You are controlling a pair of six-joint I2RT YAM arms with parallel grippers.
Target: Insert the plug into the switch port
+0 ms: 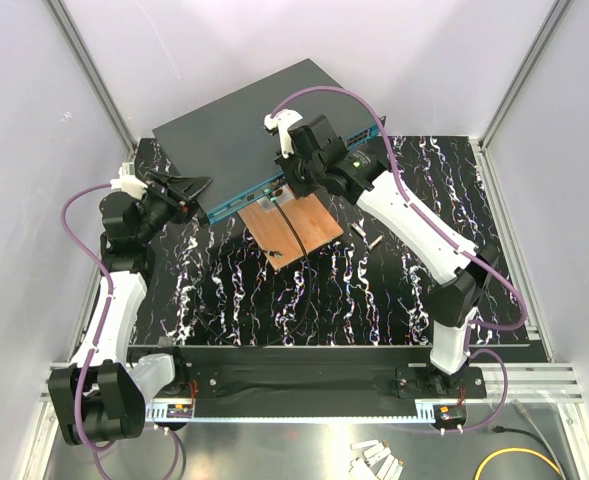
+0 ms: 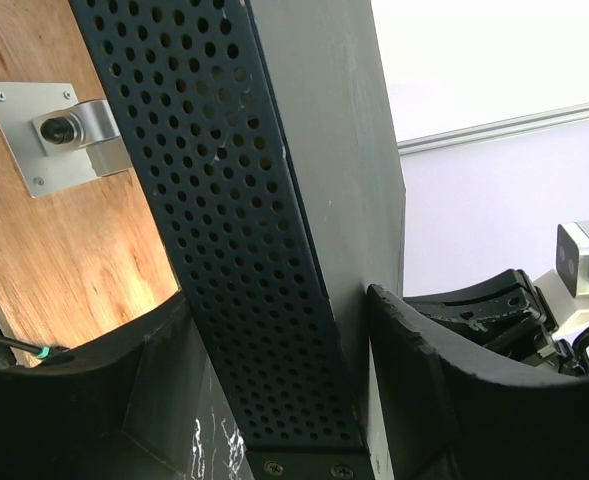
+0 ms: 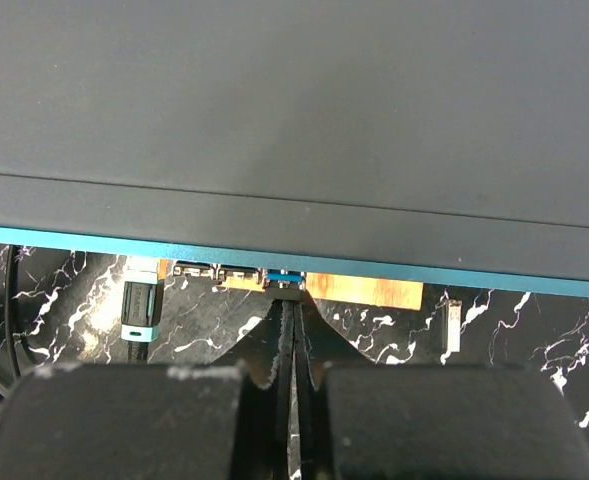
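Large flat dark-grey switch (image 1: pixel 242 128) with teal front edge is held angled well above far side of black white-veined desk (image 1: pixel 374 290). Left pincer (image 1: pixel 192 188) clamped across switch's left end, fingers (image 2: pixel 444 400) either side of perforated side panel. Right pincer (image 3: pixel 291 310) pressed together, tips against black rear of small blue plug (image 3: pixel 285 281). Plug sits at port row under teal edge; whether seated, cannot tell. Copper-brown board (image 1: pixel 296 232) lies just before that edge.
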